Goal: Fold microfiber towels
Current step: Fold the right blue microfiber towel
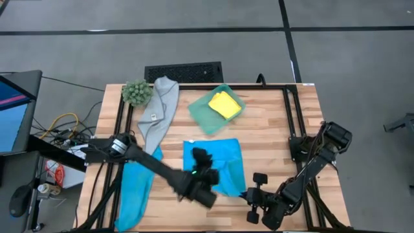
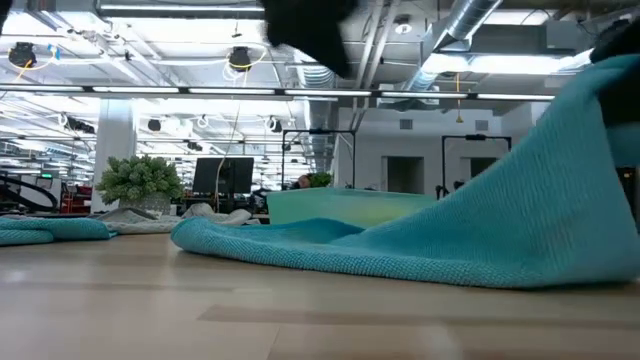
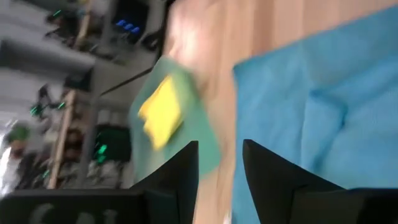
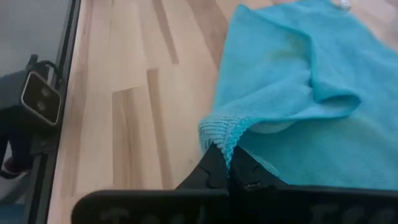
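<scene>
A sky-blue towel (image 1: 217, 165) lies mid-table, and its near right corner rises off the wood (image 2: 560, 150). My right gripper (image 1: 249, 193) is shut on that corner. My left gripper (image 1: 202, 156) hovers open over the towel's left part, its fingers (image 3: 186, 171) apart and pointing toward the far edge, touching nothing. A second sky-blue towel (image 1: 137, 188) lies at the near left. A grey towel (image 1: 160, 110) lies at the far left. A folded yellow towel (image 1: 224, 104) rests in the teal tray (image 1: 206, 116). My right gripper pinches the blue towel's stitched corner edge (image 4: 219, 132) between its two shut fingers, coming from the table's near right side. The corner is lifted, and the cloth slopes down from it (image 2: 480, 220) to the part that lies flat on the table.
A fuzzy green plant ball (image 1: 136, 92) stands at the far left corner. A black metal frame (image 1: 291, 116) runs along the table's sides. Bare wood (image 1: 272, 129) lies between the towel and the right frame rail.
</scene>
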Robot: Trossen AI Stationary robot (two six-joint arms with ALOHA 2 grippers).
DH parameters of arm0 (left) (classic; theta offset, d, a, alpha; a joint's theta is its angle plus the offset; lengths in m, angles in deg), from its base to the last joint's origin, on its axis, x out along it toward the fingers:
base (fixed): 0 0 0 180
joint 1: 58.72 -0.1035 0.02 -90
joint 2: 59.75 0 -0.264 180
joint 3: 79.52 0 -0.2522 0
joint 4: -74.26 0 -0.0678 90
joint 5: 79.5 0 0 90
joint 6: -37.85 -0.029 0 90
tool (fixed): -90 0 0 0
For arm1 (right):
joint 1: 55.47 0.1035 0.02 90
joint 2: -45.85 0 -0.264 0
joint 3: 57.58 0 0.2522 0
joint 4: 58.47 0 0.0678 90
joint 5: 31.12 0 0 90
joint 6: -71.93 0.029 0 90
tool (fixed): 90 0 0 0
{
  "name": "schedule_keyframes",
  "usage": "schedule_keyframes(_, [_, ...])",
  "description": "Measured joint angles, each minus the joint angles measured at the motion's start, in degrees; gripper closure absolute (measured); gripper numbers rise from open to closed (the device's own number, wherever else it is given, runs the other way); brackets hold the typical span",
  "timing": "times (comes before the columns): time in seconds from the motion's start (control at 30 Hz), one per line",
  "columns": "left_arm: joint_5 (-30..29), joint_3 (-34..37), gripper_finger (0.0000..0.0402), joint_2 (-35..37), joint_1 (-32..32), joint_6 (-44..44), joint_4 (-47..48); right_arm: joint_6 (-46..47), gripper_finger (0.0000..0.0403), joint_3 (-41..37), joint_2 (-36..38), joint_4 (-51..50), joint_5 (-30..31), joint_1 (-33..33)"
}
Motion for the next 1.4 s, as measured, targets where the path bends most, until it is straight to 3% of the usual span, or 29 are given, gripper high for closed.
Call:
schedule_keyframes(0.1, [5.96, 0.09, 0.0295, -0.33, -2.63, -10.7, -9.67, 0.45, 0.0402, 0.02, -1.34, 1.46, 0.01, 0.68])
schedule_keyframes(0.27, [23.88, 0.07, 0.0298, -0.31, -6.73, -12.52, -20.09, 1.33, 0.0401, 0.02, -2.38, 2.24, -0.08, 1.96])
schedule_keyframes(0.4, [26.65, 0.01, 0.0292, -0.74, -9.91, -10.95, -20.14, 1.33, 0.0401, 0.02, -2.35, 2.06, -0.02, 2.78])
schedule_keyframes(0.6, [37.18, 0.09, 0.0245, -5.66, -12.48, -9.04, -19.87, 1.72, 0.0401, 0.02, -2.35, 1.91, -0.1, 3.49])
schedule_keyframes(0.9, [31.7, 0.02, 0.0162, -7.96, -10.83, -6.92, -21.04, 1.74, 0.0401, 0.02, -2.35, 1.89, -0.04, 3.65])
schedule_keyframes(0.97, [29.38, 0.07, 0.0156, -7.96, -10.62, -6.78, -20.83, 1.75, 0.0401, 0.02, -2.33, 1.9, -0.02, 3.58])
schedule_keyframes(1.23, [31.59, -0.03, 0.0156, -10.6, -10.6, -4.26, -25.28, 2.67, 0.0401, 0.02, -2.31, 2.02, -0.1, 3.73])
schedule_keyframes(1.4, [27.96, -0.03, 0.0156, -11.46, -10.49, -1.43, -21.97, 2.84, 0.0401, 0.02, -2.31, 1.94, -0.1, 3.97])
